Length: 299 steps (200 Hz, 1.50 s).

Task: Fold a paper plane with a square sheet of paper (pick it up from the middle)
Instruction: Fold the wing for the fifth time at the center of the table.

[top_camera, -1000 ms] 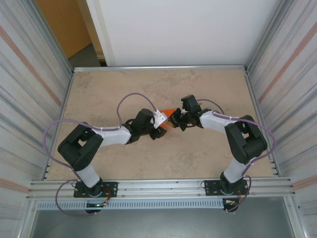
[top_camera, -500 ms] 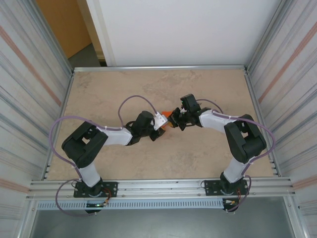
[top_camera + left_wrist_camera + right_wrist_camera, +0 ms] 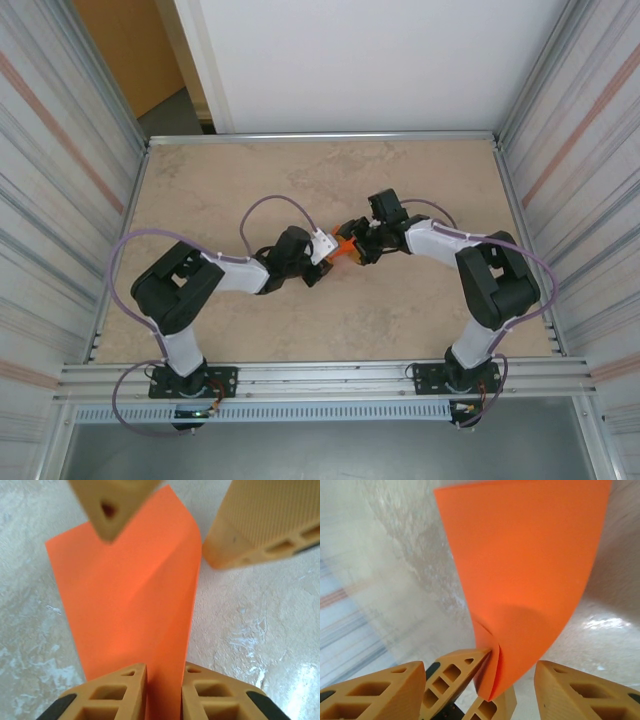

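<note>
1. Orange sheet of paper point(image 3: 130, 605): plain colour, folded over lengthwise into a long doubled strip. It sits about mid tabletop point(image 3: 220, 180), between the two arms.
2. Left end effector point(image 3: 164, 682): jaws almost closed, pinching one end of the folded paper. The paper's edge runs through the narrow gap between its tan fingers point(image 3: 112, 695).
3. Right end effector point(image 3: 479, 672): jaws spread wide, gripping nothing. Its two fingers stand on either side of the paper, and of the left one's pinch. Cannot tell if either finger touches the sheet.
4. Right wrist view: the paper rises from the pinch and curls open in a rounded fold. The layers come together at the clamped end.
5. Top view: both end effectors meet tip to tip near the tabletop's middle, with a small orange patch between them.
6. Tabletop is beige and marbled. Purple cables point(image 3: 268, 200) loop over both arms, and ribbed metal walls point(image 3: 60, 200) stand left and right.
</note>
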Available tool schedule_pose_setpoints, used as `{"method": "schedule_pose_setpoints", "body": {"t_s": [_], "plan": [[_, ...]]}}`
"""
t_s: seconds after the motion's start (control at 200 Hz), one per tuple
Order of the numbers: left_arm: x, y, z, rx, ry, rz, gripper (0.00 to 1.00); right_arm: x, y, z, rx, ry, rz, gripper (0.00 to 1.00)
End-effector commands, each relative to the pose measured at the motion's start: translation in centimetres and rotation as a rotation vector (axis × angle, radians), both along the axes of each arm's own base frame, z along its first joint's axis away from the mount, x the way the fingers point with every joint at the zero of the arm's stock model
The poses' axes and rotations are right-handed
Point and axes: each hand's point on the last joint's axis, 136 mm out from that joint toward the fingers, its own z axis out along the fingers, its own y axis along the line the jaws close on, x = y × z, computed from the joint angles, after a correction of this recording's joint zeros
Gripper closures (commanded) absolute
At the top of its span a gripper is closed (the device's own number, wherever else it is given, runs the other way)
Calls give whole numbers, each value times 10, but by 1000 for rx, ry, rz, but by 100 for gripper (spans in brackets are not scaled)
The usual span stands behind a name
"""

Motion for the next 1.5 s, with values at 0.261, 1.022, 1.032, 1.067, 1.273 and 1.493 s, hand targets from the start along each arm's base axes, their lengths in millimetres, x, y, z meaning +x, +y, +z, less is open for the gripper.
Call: {"method": "schedule_pose_setpoints", "body": {"t_s": [0.261,1.022,1.032,1.067,1.273,1.493], "plan": [[-8,-9,-3,-76,76,-31,79,1,-32,9,-100,-58,-42,41],[5,12,11,-407,493,81,83,-5,-46,5,-240,-241,104,38],[5,11,11,-410,495,81,83,-5,-46,4,-241,-241,106,38],[6,12,12,-417,502,84,83,-7,-43,2,-243,-239,121,38],[4,13,3,-406,519,85,84,-11,-25,-5,-234,-237,188,39],[1,14,-8,-393,557,97,85,-14,-17,-13,-224,-214,215,42]]}}
